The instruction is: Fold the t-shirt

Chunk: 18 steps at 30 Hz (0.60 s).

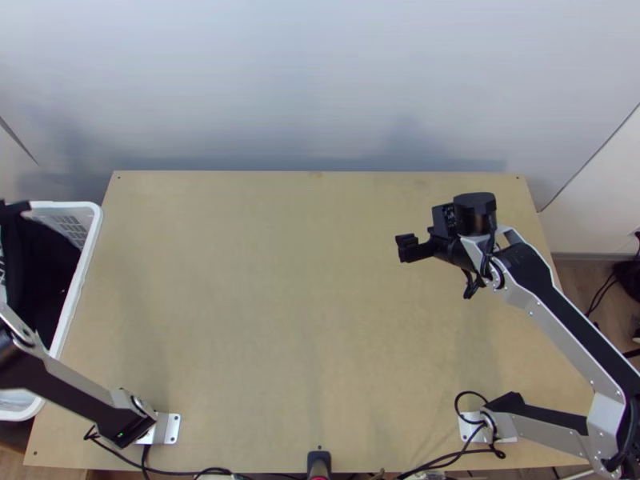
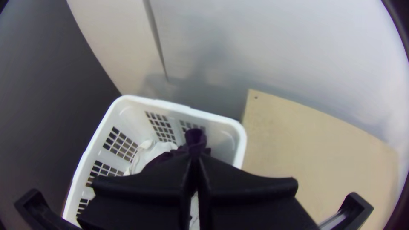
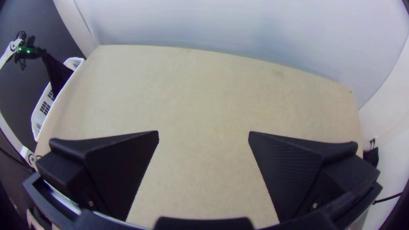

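Dark t-shirt [image 3: 56, 73] held at basket [image 1: 90, 242], left

White basket beside wooden surface [image 1: 264, 304]; left pincer [image 1: 18, 207] clamped on the t-shirt, cloth hanging into basket. Pale wall [image 1: 320, 80] beyond far edge. Right pincer [image 1: 406, 247] above surface's right part, wide.

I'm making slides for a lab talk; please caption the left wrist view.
Left pincer shut on dark cloth above a white plastic laundry basket beside the light wooden table.
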Motion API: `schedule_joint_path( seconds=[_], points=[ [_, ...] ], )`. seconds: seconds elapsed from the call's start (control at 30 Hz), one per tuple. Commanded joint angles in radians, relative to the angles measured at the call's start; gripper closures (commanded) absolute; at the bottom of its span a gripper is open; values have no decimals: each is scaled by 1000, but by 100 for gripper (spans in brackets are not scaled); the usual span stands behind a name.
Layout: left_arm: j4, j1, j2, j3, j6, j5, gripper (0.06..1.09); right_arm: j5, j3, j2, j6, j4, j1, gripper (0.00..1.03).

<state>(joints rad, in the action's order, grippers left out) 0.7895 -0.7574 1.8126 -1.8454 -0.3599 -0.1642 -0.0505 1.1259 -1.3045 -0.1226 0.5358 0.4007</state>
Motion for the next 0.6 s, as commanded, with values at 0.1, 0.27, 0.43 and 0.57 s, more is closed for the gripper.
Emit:
schedule_joint_path(
  seconds=[0.1,0.27,0.43,0.57],
  points=[
    [100,196,-208,-150,104,-52,105,6,-61,79,5,-17,-16,5],
    [102,233,-191,-399,213,-51,105,6,-121,134,0,-33,-36,5],
    [97,348,-272,-420,184,-35,105,8,-176,186,-5,-46,-46,5],
    [122,466,-332,-376,136,-15,105,8,-213,225,-6,-57,-57,5]
  ],
)
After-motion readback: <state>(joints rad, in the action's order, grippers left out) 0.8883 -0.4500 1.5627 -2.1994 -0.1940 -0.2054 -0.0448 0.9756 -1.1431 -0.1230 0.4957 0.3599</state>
